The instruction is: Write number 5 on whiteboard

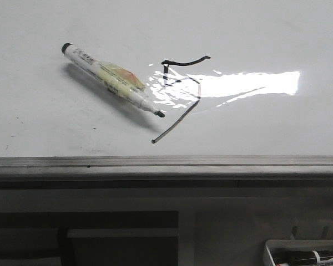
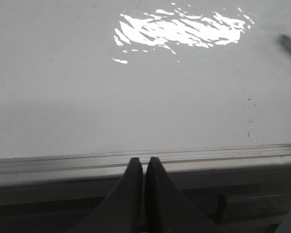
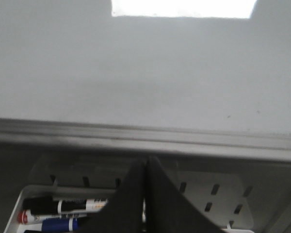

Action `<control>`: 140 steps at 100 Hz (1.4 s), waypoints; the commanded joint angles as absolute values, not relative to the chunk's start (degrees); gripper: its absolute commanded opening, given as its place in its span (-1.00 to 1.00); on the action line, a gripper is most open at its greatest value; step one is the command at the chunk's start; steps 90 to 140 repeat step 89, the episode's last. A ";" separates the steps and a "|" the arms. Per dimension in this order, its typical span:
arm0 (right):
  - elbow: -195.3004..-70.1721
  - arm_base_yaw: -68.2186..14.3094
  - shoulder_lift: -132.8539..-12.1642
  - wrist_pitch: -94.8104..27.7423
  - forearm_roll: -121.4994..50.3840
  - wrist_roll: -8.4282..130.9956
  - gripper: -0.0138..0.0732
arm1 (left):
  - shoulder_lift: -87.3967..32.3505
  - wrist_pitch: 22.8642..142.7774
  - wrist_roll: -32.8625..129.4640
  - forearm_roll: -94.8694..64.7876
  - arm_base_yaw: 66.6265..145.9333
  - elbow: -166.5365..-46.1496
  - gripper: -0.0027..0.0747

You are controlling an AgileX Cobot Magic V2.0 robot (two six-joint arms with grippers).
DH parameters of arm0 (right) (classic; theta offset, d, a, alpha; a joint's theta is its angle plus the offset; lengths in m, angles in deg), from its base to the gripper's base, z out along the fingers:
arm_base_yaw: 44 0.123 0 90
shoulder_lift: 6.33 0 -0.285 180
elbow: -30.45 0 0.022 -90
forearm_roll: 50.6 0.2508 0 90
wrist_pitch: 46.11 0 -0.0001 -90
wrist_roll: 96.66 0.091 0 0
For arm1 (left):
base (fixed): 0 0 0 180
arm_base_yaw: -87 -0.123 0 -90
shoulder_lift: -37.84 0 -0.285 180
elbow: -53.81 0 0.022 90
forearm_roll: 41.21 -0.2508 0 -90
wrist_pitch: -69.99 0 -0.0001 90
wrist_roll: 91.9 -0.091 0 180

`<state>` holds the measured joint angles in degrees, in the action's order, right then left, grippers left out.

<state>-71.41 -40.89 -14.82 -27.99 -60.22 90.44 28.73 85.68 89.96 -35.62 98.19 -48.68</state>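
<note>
The number 5 [image 1: 180, 94] is drawn in thin black lines on the whiteboard [image 1: 277, 33], partly over the bright shiny patch. A white marker [image 1: 111, 79] lies flat just beside it, its tip near the long tail. The left gripper [image 2: 144, 167] is pressed closed and holds nothing. The right gripper [image 3: 146, 167] is closed too, above a white basket [image 3: 223, 191] with pens [image 3: 63, 213] in it

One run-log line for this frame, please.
number 5 drawn on whiteboard | marker lying uncapped beside it | left gripper shut, empty | right gripper shut, empty
</note>
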 commanded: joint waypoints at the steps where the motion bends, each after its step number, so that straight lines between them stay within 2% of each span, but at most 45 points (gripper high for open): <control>1: -70.13 -41.26 -12.37 -27.30 -61.38 90.45 -0.82 | 28.16 81.84 90.50 -35.09 98.00 -47.69 -0.98; 140: -70.13 -41.26 -12.47 -27.88 -61.38 90.45 -0.82 | 28.16 81.53 90.50 -34.99 98.00 -47.69 -0.98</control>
